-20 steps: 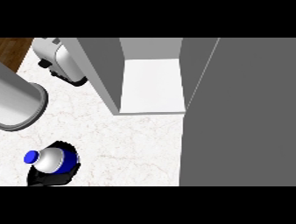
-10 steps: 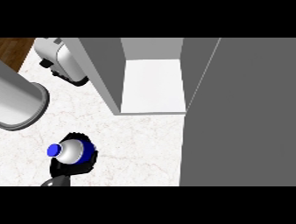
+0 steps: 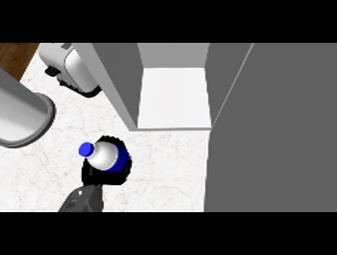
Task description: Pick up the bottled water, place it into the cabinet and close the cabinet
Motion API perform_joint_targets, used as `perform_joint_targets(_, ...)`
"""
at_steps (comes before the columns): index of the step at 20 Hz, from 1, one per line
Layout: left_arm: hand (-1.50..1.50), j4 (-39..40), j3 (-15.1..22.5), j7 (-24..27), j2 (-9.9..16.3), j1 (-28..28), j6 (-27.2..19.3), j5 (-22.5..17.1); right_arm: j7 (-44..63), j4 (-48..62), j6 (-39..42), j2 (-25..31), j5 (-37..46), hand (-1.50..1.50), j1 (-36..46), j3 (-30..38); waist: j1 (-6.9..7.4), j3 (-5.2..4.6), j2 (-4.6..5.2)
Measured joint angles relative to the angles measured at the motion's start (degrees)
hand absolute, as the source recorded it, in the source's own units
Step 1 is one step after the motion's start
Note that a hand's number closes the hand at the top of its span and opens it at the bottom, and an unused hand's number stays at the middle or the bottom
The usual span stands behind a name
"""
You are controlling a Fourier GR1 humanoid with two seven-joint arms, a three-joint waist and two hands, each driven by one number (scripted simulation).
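Observation:
The bottled water (image 3: 103, 155), white with a blue cap, shows from above over the marble counter (image 3: 171, 169), left of centre. My right hand (image 3: 121, 168) is shut on it, black fingers curling round its body, the grey forearm entering from the lower edge. The open cabinet (image 3: 175, 97) lies up and to the right of the bottle, its white shelf floor bare. Its door (image 3: 282, 129) stands open as a broad grey panel on the right. No left hand shows.
A thick grey cylinder (image 3: 9, 109) with a flanged end slants in from the left edge, close to the bottle. A white and black appliance (image 3: 72, 69) stands at the back left beside the cabinet's side wall (image 3: 116, 79).
My right hand has carried the bottle up and to the right, closer to the cabinet opening. Cabinet and door have not moved.

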State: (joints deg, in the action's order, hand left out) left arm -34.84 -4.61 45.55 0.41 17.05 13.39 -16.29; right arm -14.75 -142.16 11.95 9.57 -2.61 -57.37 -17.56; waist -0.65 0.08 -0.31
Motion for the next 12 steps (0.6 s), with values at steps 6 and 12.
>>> perform_joint_targets(6,1.5,-9.4,10.6,-7.0,-0.3,1.1,-8.4,-8.2,-0.3,0.4,0.4,-0.1,-0.6,-1.5,0.6,0.9,-0.06,-0.04,-0.02)
perform_joint_targets(12,1.5,-17.0,17.8,-12.4,-0.4,5.3,-20.4,-8.4,-0.7,0.2,0.7,-0.2,-0.8,-1.5,-0.5,0.8,-0.31,-0.06,0.01)
